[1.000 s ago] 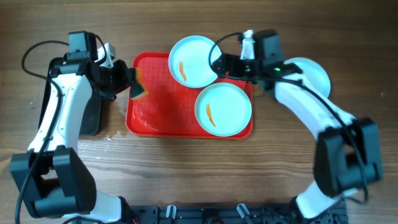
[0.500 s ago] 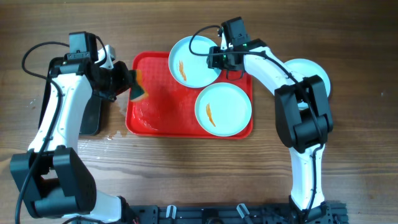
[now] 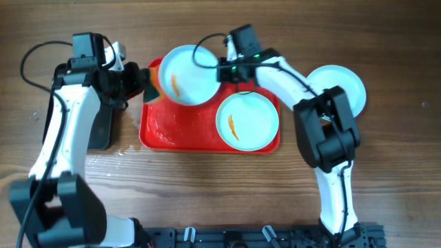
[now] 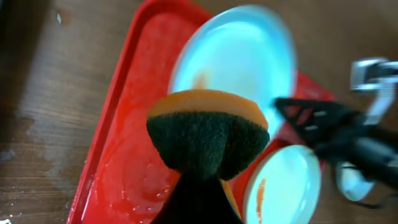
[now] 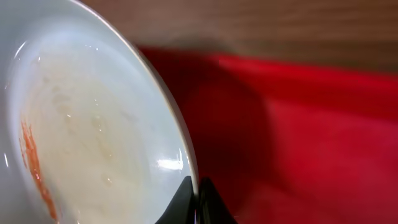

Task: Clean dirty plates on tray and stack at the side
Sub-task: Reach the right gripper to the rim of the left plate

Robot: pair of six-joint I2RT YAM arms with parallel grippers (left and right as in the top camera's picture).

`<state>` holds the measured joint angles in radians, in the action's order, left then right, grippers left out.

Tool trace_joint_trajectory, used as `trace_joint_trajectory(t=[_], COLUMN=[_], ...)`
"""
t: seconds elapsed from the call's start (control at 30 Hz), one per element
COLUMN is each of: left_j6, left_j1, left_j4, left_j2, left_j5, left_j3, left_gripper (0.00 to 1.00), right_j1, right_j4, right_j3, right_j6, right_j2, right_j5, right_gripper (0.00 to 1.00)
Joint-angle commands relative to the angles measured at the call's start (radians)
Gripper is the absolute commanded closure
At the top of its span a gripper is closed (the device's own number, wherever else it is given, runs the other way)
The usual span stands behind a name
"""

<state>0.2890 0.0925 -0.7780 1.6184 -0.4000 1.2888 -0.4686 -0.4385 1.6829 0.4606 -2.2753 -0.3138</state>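
My right gripper point(image 3: 222, 71) is shut on the right rim of a pale plate point(image 3: 185, 74) with an orange smear. It holds the plate tilted over the far left corner of the red tray point(image 3: 180, 132). In the right wrist view the fingers point(image 5: 184, 200) pinch that plate point(image 5: 93, 118) at its edge. My left gripper point(image 3: 141, 89) is shut on a sponge point(image 3: 151, 91), green scrub face outward, right beside the plate's left rim. A second smeared plate point(image 3: 247, 121) lies on the tray's right half. A third plate point(image 3: 339, 86) rests on the table at the right.
A black tray point(image 3: 103, 127) lies under my left arm at the left. The red tray's left half point(image 4: 124, 162) is wet, and drops of water point(image 3: 124, 148) mark the wood beside it. Bare wooden table surrounds everything.
My right gripper has shut on the far plate's rim and carried it left, off its spot on the tray, up to the sponge. The left arm has barely shifted.
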Motion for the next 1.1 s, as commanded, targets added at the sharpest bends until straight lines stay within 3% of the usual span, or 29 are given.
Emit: trace_joint_trajectory(t=[0.0,0.13,0.37,0.5,0.67,0.9,1.07], left_j6=[-0.021,-0.021,-0.020,-0.020,-0.013,-0.013,-0.013], left_j1=[0.001,0.001,-0.031,-0.106,-0.176,-0.176,-0.176], left_j4=[-0.004,-0.076,-0.030,0.059,0.068,0.070,0.091], left_j2=[-0.108,-0.087,-0.080,-0.080,-0.074,0.043,0.149], left_j5=[0.027,0.095,0.095,0.095,0.190,0.188,0.113], left_j3=[-0.002,-0.009,-0.127,-0.179,-0.180,-0.180,-0.180], left_gripper=[0.96,0.96,0.96,0.96,0.96,0.96,0.96], right_j1=[-0.092,-0.171,-0.192,-0.226,-0.242,-0.240,-0.240], right_j4=[-0.042,-0.232,-0.439,-0.428,-0.415,-0.356,-0.348], right_j3=[0.008,0.008,0.008,0.004,0.004,0.004,0.004], right_j6=[0.077,0.249,0.313,0.326,0.264,0.050,0.013], right_j2=[0.028,0.028,0.028,0.027,0.027,0.027,0.027], right_j5=[0.034,0.207,0.213,0.268,0.273,0.156,0.155], right_gripper=[0.96,0.96,0.96,0.96,0.96,0.96,0.96])
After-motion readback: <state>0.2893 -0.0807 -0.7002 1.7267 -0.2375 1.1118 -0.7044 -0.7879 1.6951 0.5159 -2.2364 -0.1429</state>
